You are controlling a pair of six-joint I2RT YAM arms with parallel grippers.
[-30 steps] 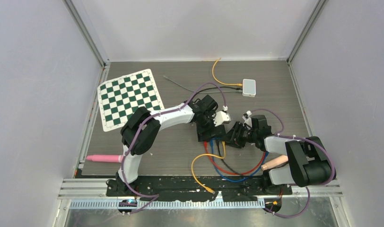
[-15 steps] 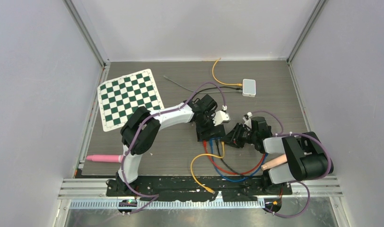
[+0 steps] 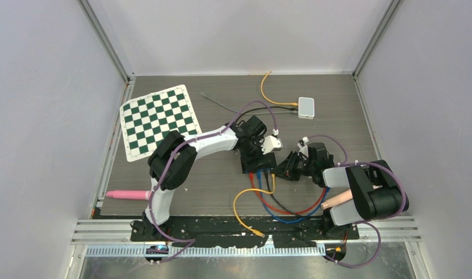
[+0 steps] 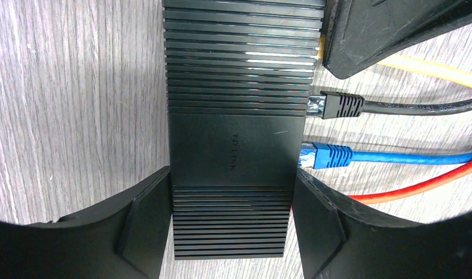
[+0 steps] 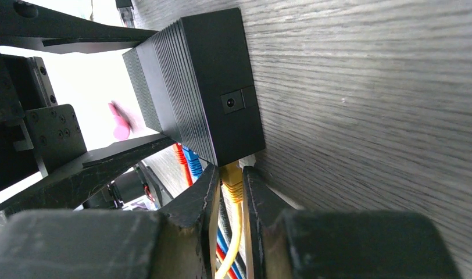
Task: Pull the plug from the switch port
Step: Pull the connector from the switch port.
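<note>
yellow plug [image 5: 231,177]: pale yellow body, seated in the end port of the switch [image 4: 233,87], a black ribbed box lying flat on the wood-grain counter [image 4: 77,87]. we see the right pincer [image 5: 229,195] closed narrow on the plug, one finger each side. left pincer [image 4: 231,226] clamps the switch body across its width. neighbouring ports carry a black plug [image 4: 338,106] and a blue plug [image 4: 325,156]; a red cable [image 4: 419,186] runs beside them.
</note>
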